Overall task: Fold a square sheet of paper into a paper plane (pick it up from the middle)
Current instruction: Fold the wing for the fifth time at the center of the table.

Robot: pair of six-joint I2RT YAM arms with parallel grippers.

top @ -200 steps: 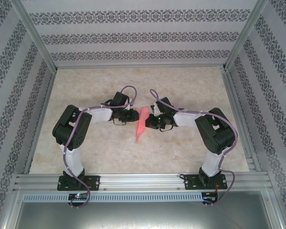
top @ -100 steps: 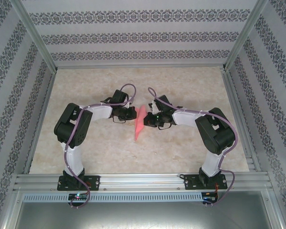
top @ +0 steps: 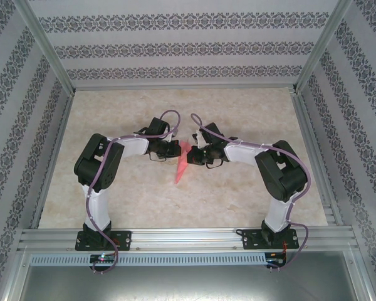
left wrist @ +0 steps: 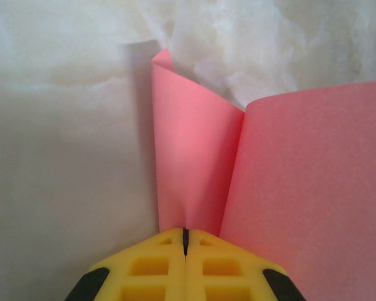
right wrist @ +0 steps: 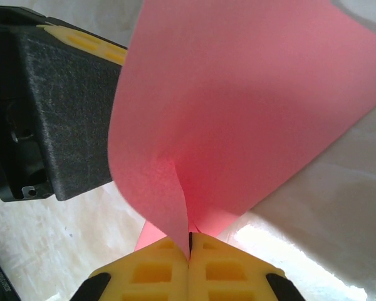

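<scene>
As it hangs curled over the desk point(top: 250, 200), the pink paper point(top: 182, 168) is pinched tightly from opposite sides by the left fingers point(left wrist: 151, 266) and the right fingers point(right wrist: 222, 271).

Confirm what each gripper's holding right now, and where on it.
Both hold the pink sheet of paper: left gripper shut on a folded edge, right gripper shut on the other side.

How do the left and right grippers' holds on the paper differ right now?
The left gripper pinches where two flaps meet; the right gripper pinches a curled edge, the paper arching over it. The left sits on the paper's left side, the right on its right. Both are shut on it.
</scene>
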